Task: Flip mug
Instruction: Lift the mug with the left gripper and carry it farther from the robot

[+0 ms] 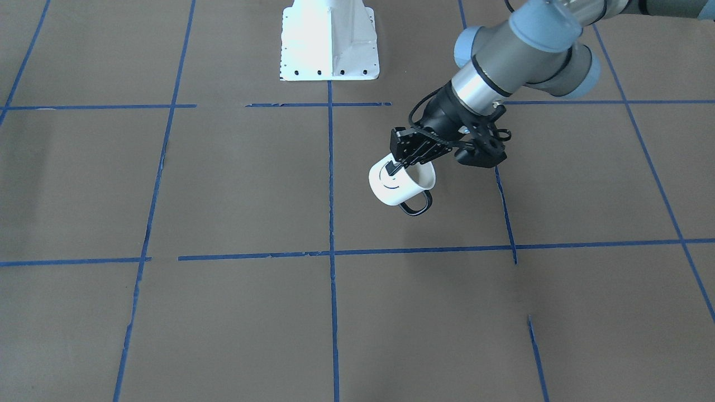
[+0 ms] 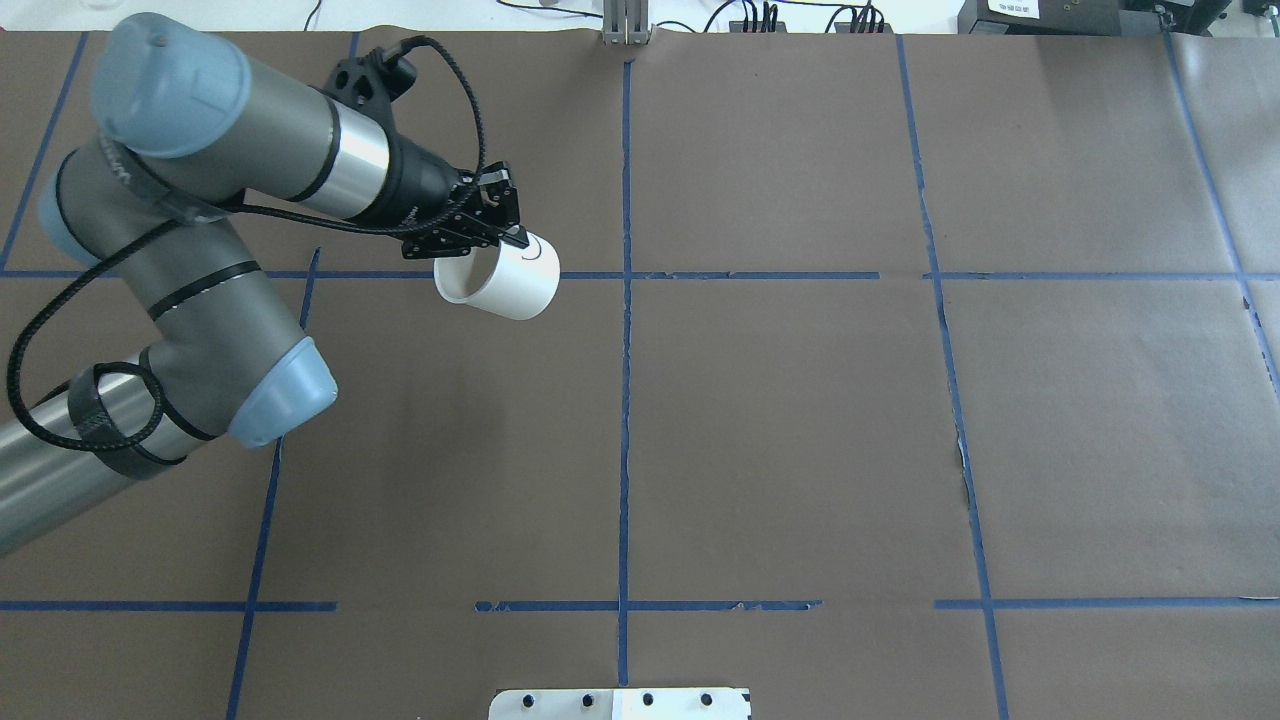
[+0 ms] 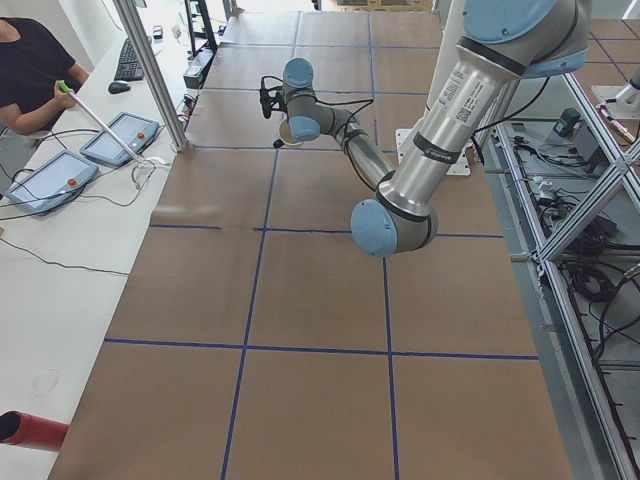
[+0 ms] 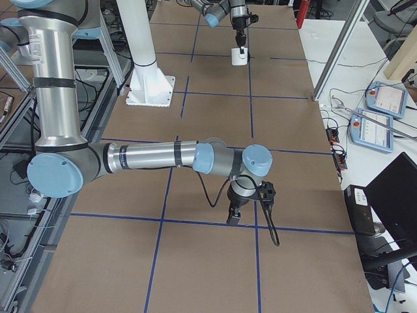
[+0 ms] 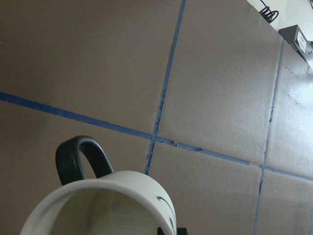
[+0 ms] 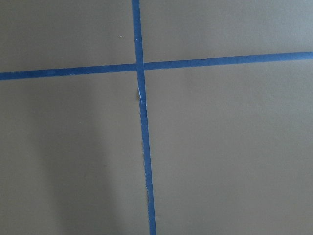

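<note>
The white mug (image 1: 394, 190) with a black loop handle (image 1: 416, 207) hangs tilted from my left gripper (image 1: 403, 166), which is shut on its rim. One finger is inside the rim and one on the smiley side. In the overhead view the mug (image 2: 505, 285) lies nearly sideways under the gripper (image 2: 508, 240), its mouth turned toward the arm. The left wrist view shows its rim and pale inside (image 5: 98, 205), with the brown paper well beyond. My right gripper (image 4: 233, 218) points down at the table far from the mug (image 4: 240, 57); it is open.
The table is covered in brown paper with a blue tape grid (image 2: 625, 400). The white robot base plate (image 1: 329, 44) stands at the robot's edge. An operator (image 3: 30, 60) sits at the side desk with tablets (image 3: 50, 180). A metal post (image 3: 155, 75) stands at the table's far side.
</note>
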